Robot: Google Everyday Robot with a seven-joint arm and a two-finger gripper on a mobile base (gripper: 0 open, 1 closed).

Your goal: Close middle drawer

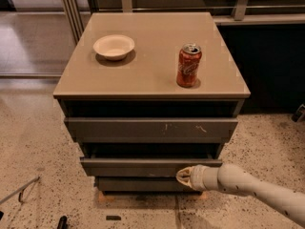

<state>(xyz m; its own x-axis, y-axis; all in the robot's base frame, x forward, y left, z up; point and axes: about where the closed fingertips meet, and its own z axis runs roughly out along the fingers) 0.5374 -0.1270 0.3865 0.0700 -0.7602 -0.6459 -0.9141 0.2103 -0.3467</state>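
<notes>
**Robot hand at the middle drawer of a grey cabinet**

We see the cream-coloured two-finger hand [183, 176] of the robot low in the camera view. It sits at the end of a pale, tube-like arm [257, 191] that reaches in from the lower right corner. The tip of the hand meets the wide, shallow dark-grey middle drawer [138, 166] at the right part of its plain front, near the lower edge. The hand is closed.

The middle drawer sits between two other fronts. Above it is the widest grey drawer front [119, 128], which bears white scuff marks towards its right side. Below it is the narrowest, lowest grey front [136, 183], just to the left of the hand. A dark gap shows above the middle drawer, and its front stands a little forward of the lowest one.

On the beige tabletop [152, 32] a red drink can [188, 66] stands upright near the right front. Its top is silver and its side carries white lettering that we cannot read. A shallow off-white round bowl [114, 46] rests well apart from the can, towards the left rear. We find no other writing or labels that can be read.

The cabinet stands on a speckled stone floor [33, 142].
</notes>
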